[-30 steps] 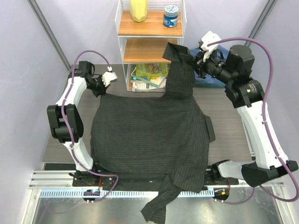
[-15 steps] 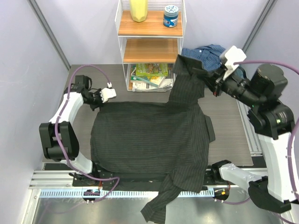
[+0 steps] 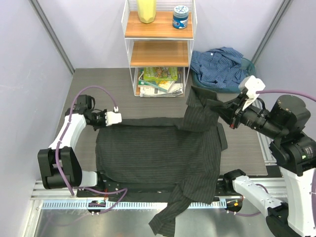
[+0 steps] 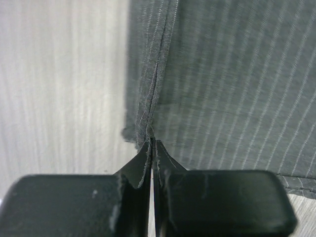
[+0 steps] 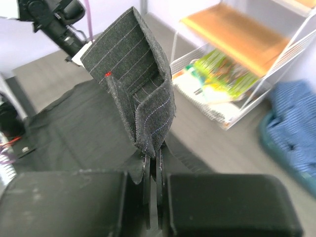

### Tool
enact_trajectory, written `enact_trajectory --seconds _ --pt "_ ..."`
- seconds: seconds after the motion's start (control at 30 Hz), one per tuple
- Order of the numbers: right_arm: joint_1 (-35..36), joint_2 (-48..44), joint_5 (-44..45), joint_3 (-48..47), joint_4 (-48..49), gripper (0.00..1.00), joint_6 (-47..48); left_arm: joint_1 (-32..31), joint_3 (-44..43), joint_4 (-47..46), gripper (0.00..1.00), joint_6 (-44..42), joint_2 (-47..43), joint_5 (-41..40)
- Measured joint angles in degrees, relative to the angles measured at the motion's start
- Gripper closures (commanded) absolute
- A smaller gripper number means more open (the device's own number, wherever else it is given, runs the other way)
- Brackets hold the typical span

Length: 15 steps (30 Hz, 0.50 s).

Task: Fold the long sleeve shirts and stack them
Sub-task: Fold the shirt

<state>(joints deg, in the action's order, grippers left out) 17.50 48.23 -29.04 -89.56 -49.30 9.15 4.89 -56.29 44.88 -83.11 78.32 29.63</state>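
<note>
Starting at the near edge, I see one sleeve of the charcoal pinstriped shirt hanging off the bench between the arm bases, while the body of the shirt lies spread flat across the middle. Further back, the left end effector sits a little above the bench surface, and its wrist view shows the jaws pinched together on a seam at the shirt's far left corner. Across from it, the right end effector is clamped on a doubled-over bunch of the same cloth, holding it raised above the bench; I cannot tell whether that bunch is shoulder or sleeve. I judge this to be the laying-out or first fold of the first shirt, with nothing stacked yet. My next move calls for bringing the raised cloth down evenly without letting the left corner slip, and the dangling sleeve will need gathering in before any clean fold. Furthest away, the blue shirt lies crumpled in what looks like a teal tub beside the shelf unit, not yet folded
</note>
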Motion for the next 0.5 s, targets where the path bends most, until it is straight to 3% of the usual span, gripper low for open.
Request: enact_trajectory --seconds 0.5 --pt "0.0 -1.3 -7.6 11.7 -0.2 0.99 -9.0 0.2 9.7 -2.2 1.0 -9.2 -0.6 -4.5"
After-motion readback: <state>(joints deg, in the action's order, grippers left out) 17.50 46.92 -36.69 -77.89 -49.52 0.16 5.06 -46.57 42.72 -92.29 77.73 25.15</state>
